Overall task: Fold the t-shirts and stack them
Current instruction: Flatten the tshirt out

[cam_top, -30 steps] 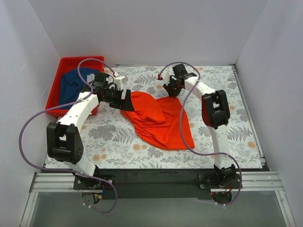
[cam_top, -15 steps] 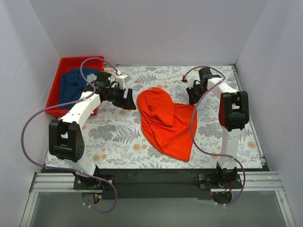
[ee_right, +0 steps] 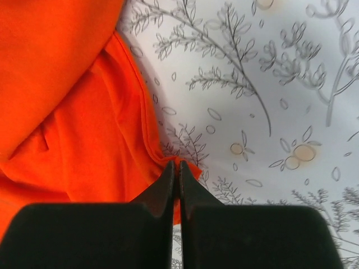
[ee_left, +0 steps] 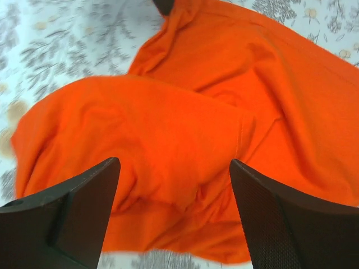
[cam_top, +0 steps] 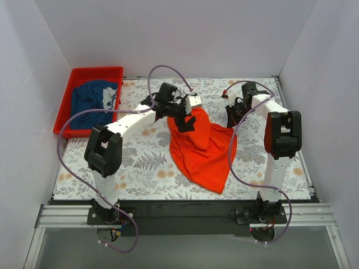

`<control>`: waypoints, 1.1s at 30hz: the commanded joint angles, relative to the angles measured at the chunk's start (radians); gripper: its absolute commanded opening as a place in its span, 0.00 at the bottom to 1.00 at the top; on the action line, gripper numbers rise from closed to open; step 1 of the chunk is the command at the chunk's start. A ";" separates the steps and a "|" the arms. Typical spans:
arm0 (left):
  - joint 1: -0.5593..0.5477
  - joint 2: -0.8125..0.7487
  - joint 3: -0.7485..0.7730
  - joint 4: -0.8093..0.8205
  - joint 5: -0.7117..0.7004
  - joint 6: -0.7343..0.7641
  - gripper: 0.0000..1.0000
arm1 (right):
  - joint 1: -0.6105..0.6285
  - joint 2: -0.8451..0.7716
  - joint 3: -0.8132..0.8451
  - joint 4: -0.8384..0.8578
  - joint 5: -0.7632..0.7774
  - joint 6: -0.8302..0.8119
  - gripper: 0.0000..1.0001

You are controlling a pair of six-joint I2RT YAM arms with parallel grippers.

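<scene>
Right gripper (ee_right: 175,165) pinches just the hem of the orange shirt (cam_top: 205,151), bunched on the table (cam_top: 140,165); left gripper (ee_left: 174,162) is spread wide above it. Such a thin hold could slip if pulled hard.

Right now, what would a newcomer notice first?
The crumpled orange-red t-shirt central on the floral table, its right edge pinched in the shut right gripper, the left gripper open above it. Then the dark blue t-shirt heaped in the red bin at the far left corner.
</scene>
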 commanded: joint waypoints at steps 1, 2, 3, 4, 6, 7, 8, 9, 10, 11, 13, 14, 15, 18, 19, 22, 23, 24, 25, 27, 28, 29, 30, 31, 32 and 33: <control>-0.071 0.079 0.047 0.097 -0.072 0.091 0.79 | -0.017 -0.065 -0.038 -0.015 -0.022 0.016 0.01; -0.068 0.158 0.137 0.107 -0.093 0.077 0.79 | -0.022 -0.070 -0.047 -0.015 -0.023 0.016 0.01; -0.061 0.194 0.181 0.114 -0.116 0.070 0.79 | -0.026 -0.074 -0.064 -0.014 -0.022 0.014 0.01; -0.054 0.235 0.224 0.122 -0.129 0.020 0.79 | -0.029 -0.079 -0.072 -0.014 -0.023 0.016 0.01; -0.026 0.339 0.365 0.127 -0.150 -0.064 0.80 | -0.038 -0.091 -0.084 -0.012 -0.028 0.016 0.01; -0.019 0.368 0.408 0.124 -0.176 -0.092 0.80 | -0.043 -0.096 -0.095 -0.013 -0.029 0.014 0.01; -0.018 0.396 0.442 0.118 -0.190 -0.089 0.81 | -0.043 -0.096 -0.098 -0.014 -0.028 0.013 0.01; -0.018 0.440 0.480 0.119 -0.206 -0.085 0.81 | -0.045 -0.097 -0.101 -0.014 -0.029 0.014 0.01; -0.018 0.459 0.494 0.119 -0.221 -0.077 0.82 | -0.045 -0.097 -0.104 -0.014 -0.032 0.010 0.01; -0.018 0.479 0.506 0.121 -0.251 -0.057 0.83 | -0.048 -0.097 -0.110 -0.014 -0.034 0.008 0.01; -0.017 0.510 0.508 0.146 -0.285 -0.046 0.83 | -0.049 -0.100 -0.115 -0.015 -0.037 0.006 0.01; -0.015 0.516 0.503 0.162 -0.292 -0.039 0.83 | -0.049 -0.100 -0.121 -0.014 -0.035 0.005 0.01; -0.015 0.522 0.502 0.162 -0.287 -0.019 0.83 | -0.051 -0.102 -0.123 -0.014 -0.037 0.003 0.01; -0.014 0.547 0.491 0.147 -0.295 0.007 0.71 | -0.055 -0.104 -0.133 -0.014 -0.035 0.002 0.01; -0.009 0.550 0.484 0.139 -0.304 0.008 0.62 | -0.057 -0.104 -0.136 -0.014 -0.032 -0.001 0.01; 0.012 0.544 0.462 0.131 -0.379 -0.018 0.22 | -0.064 -0.107 -0.150 -0.014 -0.010 -0.009 0.01; 0.020 0.518 0.421 0.162 -0.418 -0.037 0.04 | -0.069 -0.108 -0.155 -0.014 0.003 -0.013 0.01; 0.029 0.498 0.395 0.177 -0.469 -0.057 0.00 | -0.074 -0.108 -0.161 -0.014 0.020 -0.021 0.01; 0.050 0.470 0.363 0.191 -0.535 -0.090 0.00 | -0.084 -0.104 -0.170 -0.014 0.055 -0.023 0.01; 0.077 0.374 0.245 0.213 -0.600 -0.126 0.00 | -0.086 -0.096 -0.176 -0.014 0.078 -0.026 0.01; 0.099 0.337 0.193 0.213 -0.645 -0.137 0.00 | -0.121 -0.091 -0.187 -0.017 0.087 -0.029 0.01; 0.110 0.302 0.143 0.214 -0.655 -0.153 0.00 | -0.139 -0.091 -0.193 -0.017 0.092 -0.032 0.01; 0.121 0.218 0.035 0.214 -0.699 -0.157 0.00 | -0.147 -0.091 -0.201 -0.015 0.093 -0.035 0.01; 0.144 0.182 -0.016 0.213 -0.721 -0.161 0.00 | -0.153 -0.099 -0.209 -0.017 0.098 -0.044 0.01; 0.156 0.135 -0.068 0.210 -0.747 -0.175 0.00 | -0.161 -0.102 -0.227 -0.017 0.107 -0.049 0.01; 0.166 0.096 -0.178 0.199 -0.761 -0.178 0.00 | -0.164 -0.108 -0.236 -0.014 0.112 -0.056 0.01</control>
